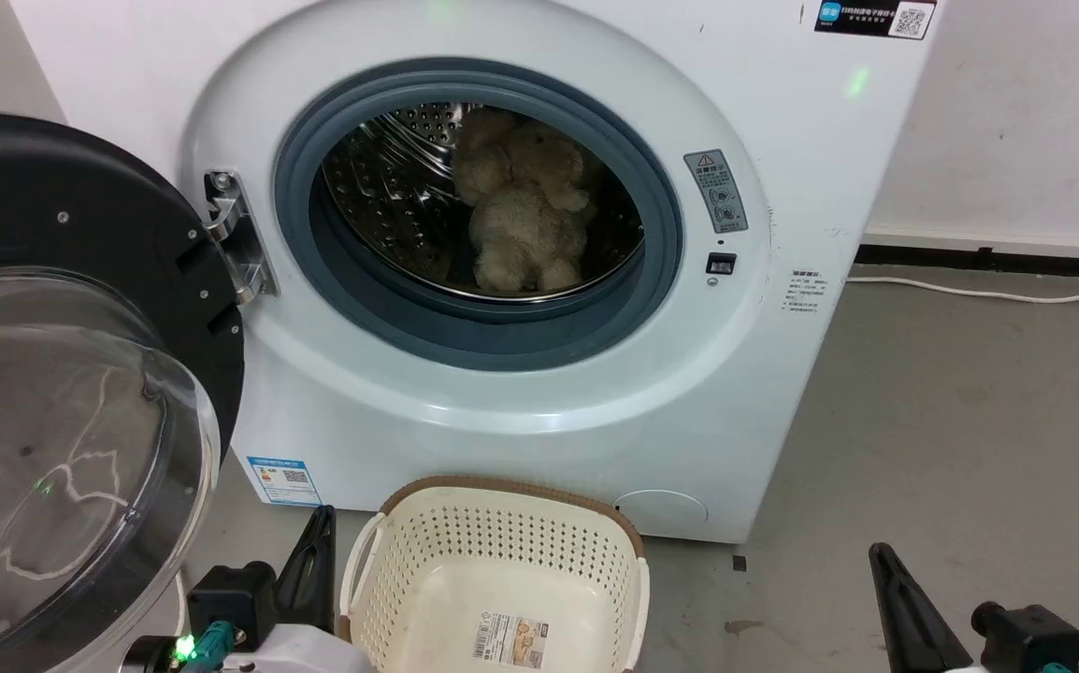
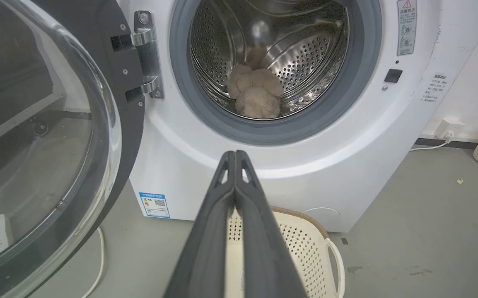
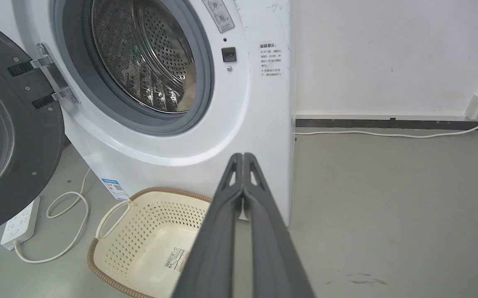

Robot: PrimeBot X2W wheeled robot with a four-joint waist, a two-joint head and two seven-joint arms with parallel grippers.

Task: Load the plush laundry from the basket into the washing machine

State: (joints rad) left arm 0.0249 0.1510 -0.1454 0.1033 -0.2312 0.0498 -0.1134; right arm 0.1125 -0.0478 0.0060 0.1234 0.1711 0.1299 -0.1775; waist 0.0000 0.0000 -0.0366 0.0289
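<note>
The bear point(image 1: 525, 220) sits propped upright in the drum point(image 1: 381, 196), above and ahead of the left gripper point(image 2: 235, 155) and right gripper point(image 3: 243, 157), both with fingers pressed together, empty, by the basket point(image 1: 502, 551), the left nearer the open door point(image 1: 53, 206).

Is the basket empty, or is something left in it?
Empty. The basket holds only its label sticker on the floor; the plush laundry lies inside the washing machine.

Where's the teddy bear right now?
In the head view, the teddy bear lies inside the drum of the washing machine, right of centre in the opening; the basket stands on the floor below.
</note>
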